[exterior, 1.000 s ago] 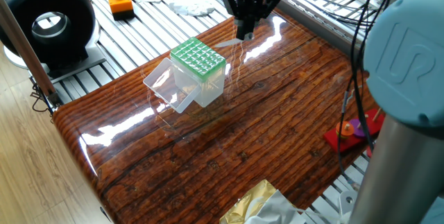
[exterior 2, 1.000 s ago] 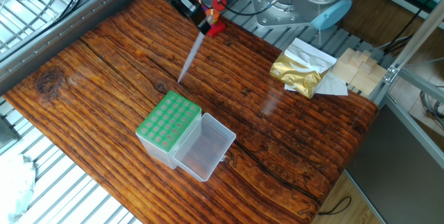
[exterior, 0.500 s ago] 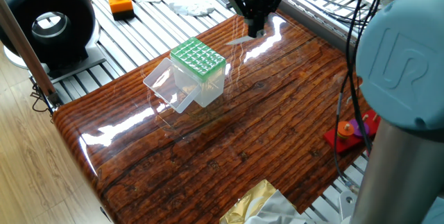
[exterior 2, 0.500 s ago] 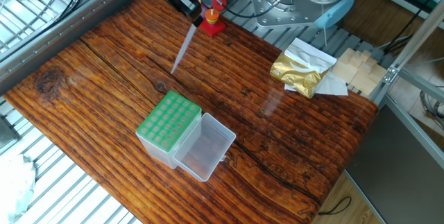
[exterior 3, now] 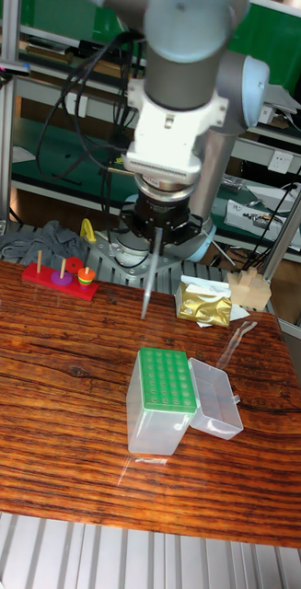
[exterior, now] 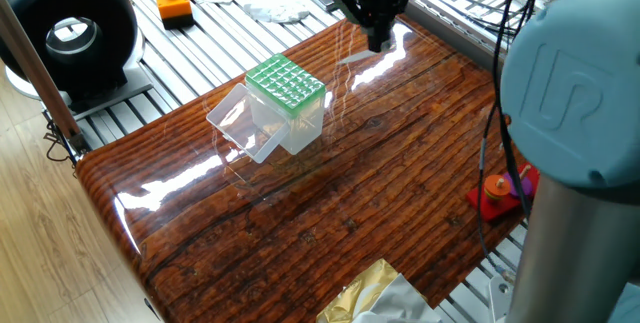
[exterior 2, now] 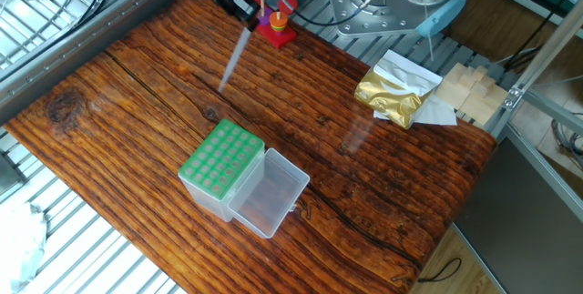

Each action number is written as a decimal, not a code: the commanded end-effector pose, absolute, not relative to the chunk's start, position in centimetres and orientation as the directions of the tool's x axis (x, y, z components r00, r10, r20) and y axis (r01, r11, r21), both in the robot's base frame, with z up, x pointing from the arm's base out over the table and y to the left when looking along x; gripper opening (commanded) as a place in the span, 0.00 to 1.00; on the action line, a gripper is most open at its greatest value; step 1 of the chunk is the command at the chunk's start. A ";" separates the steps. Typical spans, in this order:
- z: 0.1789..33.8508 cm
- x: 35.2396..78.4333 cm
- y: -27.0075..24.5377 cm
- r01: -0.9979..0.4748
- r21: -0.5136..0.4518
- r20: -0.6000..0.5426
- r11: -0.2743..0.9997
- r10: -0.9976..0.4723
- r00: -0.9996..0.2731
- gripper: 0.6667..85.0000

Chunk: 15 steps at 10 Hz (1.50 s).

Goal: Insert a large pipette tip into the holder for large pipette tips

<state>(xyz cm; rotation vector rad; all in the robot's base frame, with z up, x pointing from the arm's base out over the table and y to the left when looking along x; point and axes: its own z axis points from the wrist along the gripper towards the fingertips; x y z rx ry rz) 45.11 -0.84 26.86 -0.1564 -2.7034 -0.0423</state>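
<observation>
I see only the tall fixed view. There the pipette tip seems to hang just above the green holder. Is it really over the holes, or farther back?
Observer: Farther back. In the other fixed view the large pipette tip ends over the bare table, apart from the holder, on the side toward the red peg toy.
Operator: Does the open lid lie between the tip and the grid?
Observer: No. The lid lies on the holder's side away from the tip.
Operator: What is beyond the table edge near me?
Observer: In one fixed view, a black round device and an orange button box sit off the table.
</observation>
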 end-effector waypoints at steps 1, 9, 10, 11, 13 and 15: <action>25.9 45.7 -1.0 0.041 -0.077 0.383 0.996 0.067 -0.921 0.00; 25.2 53.3 -5.8 -0.743 -0.113 0.222 0.660 -0.712 -0.666 0.00; 25.4 53.7 -6.9 -0.797 -0.133 0.250 0.589 -0.758 -0.602 0.00; 25.5 54.2 -7.3 -0.843 -0.146 0.265 0.517 -0.801 -0.537 0.00; 25.6 55.2 -8.3 -0.907 -0.177 0.316 0.382 -0.851 -0.420 0.00; 26.1 55.0 -9.8 -0.940 -0.198 0.419 0.279 -0.843 -0.338 0.00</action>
